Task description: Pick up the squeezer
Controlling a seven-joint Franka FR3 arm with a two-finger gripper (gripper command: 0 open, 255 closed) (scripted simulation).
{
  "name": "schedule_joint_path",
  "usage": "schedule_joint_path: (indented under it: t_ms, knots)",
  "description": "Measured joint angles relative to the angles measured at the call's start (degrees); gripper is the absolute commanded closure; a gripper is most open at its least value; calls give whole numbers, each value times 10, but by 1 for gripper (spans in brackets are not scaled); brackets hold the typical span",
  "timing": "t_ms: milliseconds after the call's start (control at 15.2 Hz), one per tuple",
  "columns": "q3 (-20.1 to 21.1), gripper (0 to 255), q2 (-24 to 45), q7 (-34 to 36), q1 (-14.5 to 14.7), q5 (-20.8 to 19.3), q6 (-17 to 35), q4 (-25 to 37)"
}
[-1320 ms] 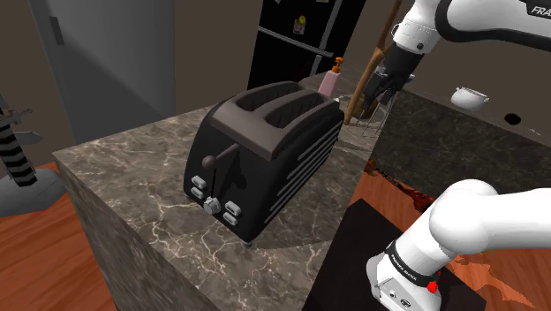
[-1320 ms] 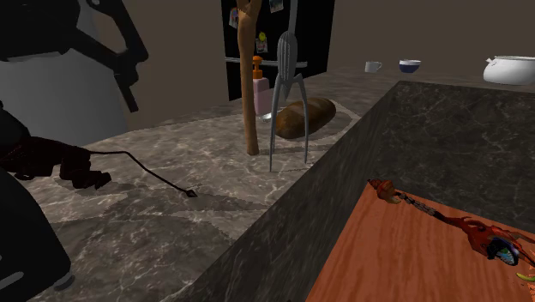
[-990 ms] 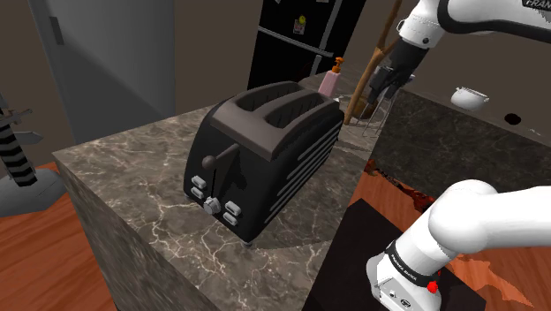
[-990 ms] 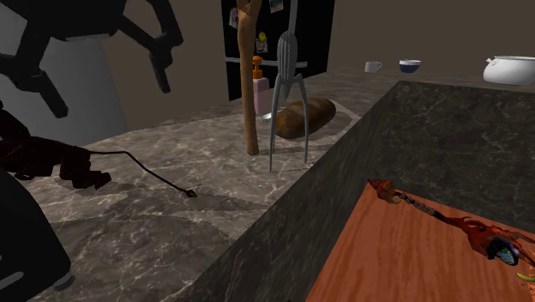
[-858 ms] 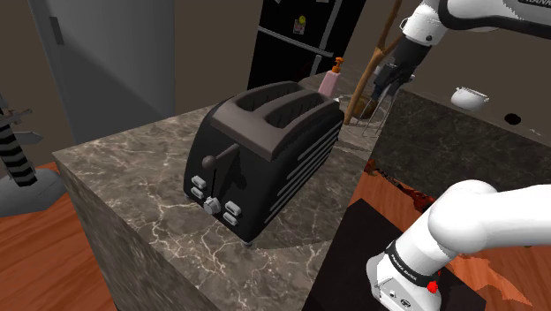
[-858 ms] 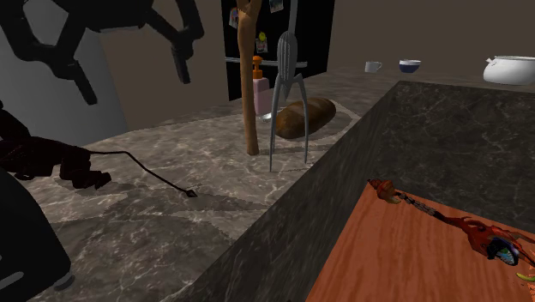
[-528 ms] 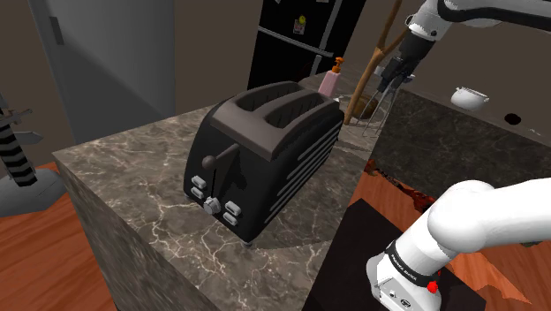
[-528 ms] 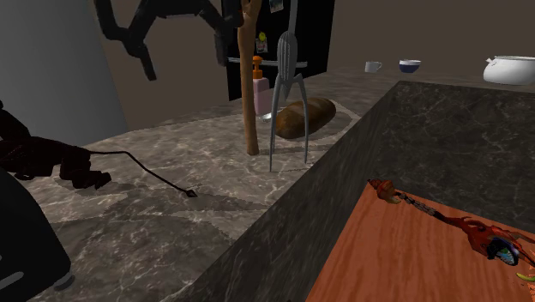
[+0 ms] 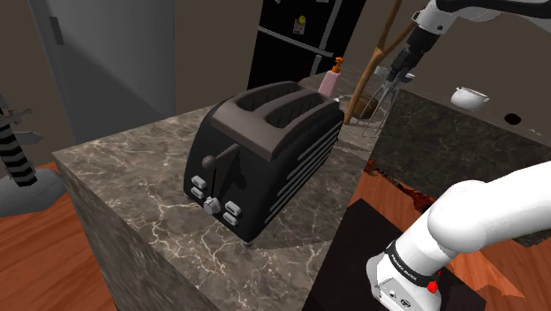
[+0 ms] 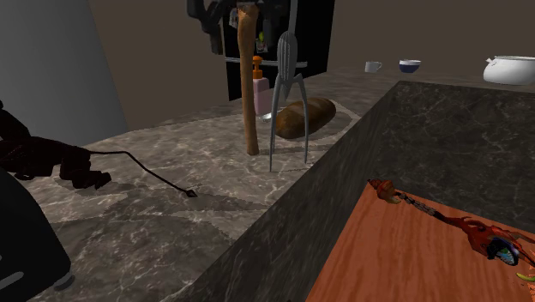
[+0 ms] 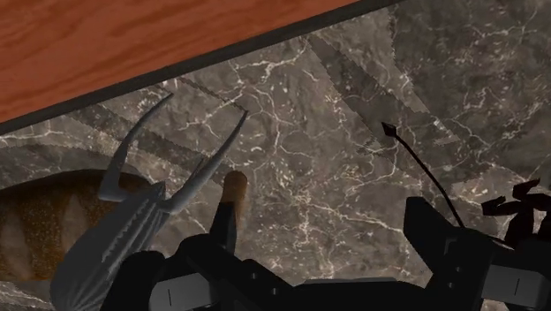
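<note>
Progress report: nothing's grabbed yet. The big dark marble table (image 9: 124, 177) takes up most of the shoulder view, with the black toaster (image 9: 265, 150) parked dead centre of the frame, and none of that matters for this job. The action is in the upper right of that view, at the far end of the table. In the second exterior view the same spot is upper middle. There's a brown loaf (image 10: 310, 114) lying on the table and a tall wooden stick (image 10: 250, 94) standing just beside it. The squeezer (image 10: 286, 51), a grey thing on spindly legs, stands upright in front of the loaf, close to the table's edge. My gripper (image 11: 331, 243) hangs above that cluster, near the top of the stick, fingers spread wide with nothing between them but marble. In the wrist view the squeezer's ribbed head sits off to the outside of one finger, not in the gap. So I'd call the approach mostly done and the alignment not. What's left: centre over the squeezer, come down, close on it, lift.
</note>
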Motion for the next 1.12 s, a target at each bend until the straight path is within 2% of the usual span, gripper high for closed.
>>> schedule_joint_path:
  t_ms: [462,660,858,1122]
  knots:
    - [-98,0,138,-130,5,61,-23,161]
    - [-146,0,225,-198,-5,117,-46,257]
    - [-152,0,234,-211,-8,125,-33,250]
    - [-150,0,226,-210,-7,120,1,210]
